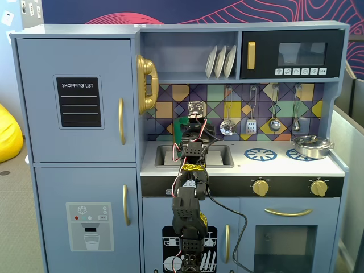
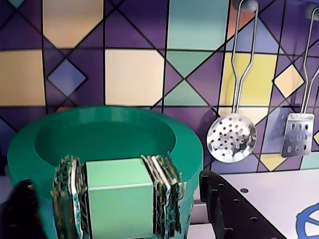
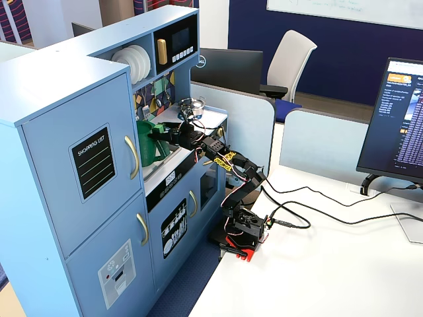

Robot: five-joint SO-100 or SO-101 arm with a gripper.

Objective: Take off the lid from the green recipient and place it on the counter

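The green recipient (image 2: 104, 134) fills the lower left of the wrist view. Its top shows a wide rim around a darker recess, and no lid or knob can be made out. Its light green handle (image 2: 119, 199) faces the camera, flanked by ragged layered pads. My gripper (image 2: 115, 183) is open. Its black fingers (image 2: 234, 209) stand apart on either side of the handle, not touching it. In a fixed view the recipient (image 3: 149, 142) stands at the sink with the gripper (image 3: 173, 136) right beside it. In the other fixed view the arm hides most of the recipient (image 1: 181, 126). The white counter (image 1: 284, 164) lies to the right.
A small steel pan (image 1: 311, 146) sits on the right burner ring; the left burner ring (image 1: 260, 153) is bare. A skimmer (image 2: 232, 138) and a slotted spatula (image 2: 297, 134) hang on the tiled back wall. The recessed sink (image 1: 222, 156) lies under the wrist.
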